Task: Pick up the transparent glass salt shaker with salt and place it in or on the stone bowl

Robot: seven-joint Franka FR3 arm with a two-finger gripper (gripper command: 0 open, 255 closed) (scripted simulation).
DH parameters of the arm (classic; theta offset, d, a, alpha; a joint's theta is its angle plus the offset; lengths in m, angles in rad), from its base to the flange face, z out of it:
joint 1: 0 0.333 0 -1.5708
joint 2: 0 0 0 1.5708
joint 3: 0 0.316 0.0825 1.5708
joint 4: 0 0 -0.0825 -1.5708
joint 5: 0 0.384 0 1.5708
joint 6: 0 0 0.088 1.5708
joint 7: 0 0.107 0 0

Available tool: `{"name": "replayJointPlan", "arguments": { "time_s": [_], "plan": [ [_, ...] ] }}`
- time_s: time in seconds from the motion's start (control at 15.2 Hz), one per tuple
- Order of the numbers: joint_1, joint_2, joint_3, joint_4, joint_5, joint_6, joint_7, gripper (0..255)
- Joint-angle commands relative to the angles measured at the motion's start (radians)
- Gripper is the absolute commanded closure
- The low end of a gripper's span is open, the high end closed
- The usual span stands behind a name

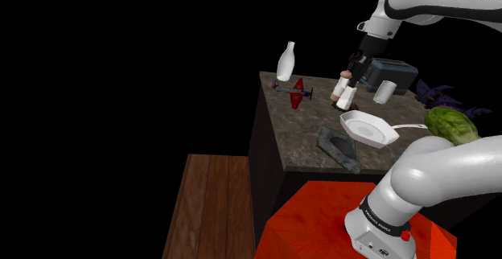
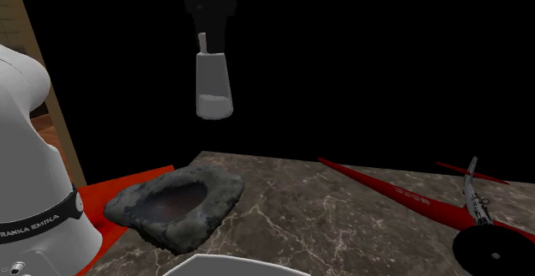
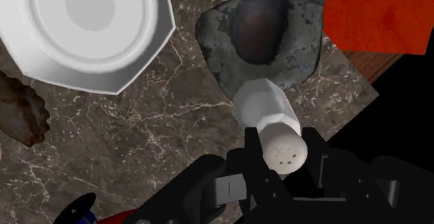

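The salt shaker [image 3: 268,111] is a pale, faceted jar with a white perforated cap, and salt shows at its base [image 2: 213,105]. My gripper [image 3: 284,163] is shut on its cap end, one black finger on each side. It hangs upright in the air above the dark marble table [image 2: 343,206]. In the shoulder view the shaker [image 1: 348,96] hangs under the gripper [image 1: 354,74]. The stone bowl [image 3: 261,31] is rough, grey and empty, and lies just beyond the shaker's base, near the table's corner [image 1: 338,147]. In the second exterior view the bowl [image 2: 176,201] sits below the shaker and slightly toward that view's left.
A white pan [image 3: 90,28] lies beside the bowl. A brown lump [image 3: 21,111] sits near the pan. A red toy plane [image 1: 298,92], a white bottle [image 1: 287,62], a white cup [image 1: 384,92] and a dark box [image 1: 392,74] stand further back. The red stand [image 3: 379,14] adjoins the table.
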Motion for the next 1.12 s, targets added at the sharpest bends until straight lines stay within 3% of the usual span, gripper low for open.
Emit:
{"name": "replayJointPlan", "arguments": {
  "time_s": [0.0,0.33,1.06],
  "plan": [
    [-0.02,-0.084,0.02,-0.042,-0.009,-0.044,0.009,255],
    [-0.066,-0.277,0.065,-0.119,-0.014,-0.164,0.021,255],
    [-0.086,-0.32,0.034,-0.286,-0.047,-0.041,0.018,255]
  ]
}}
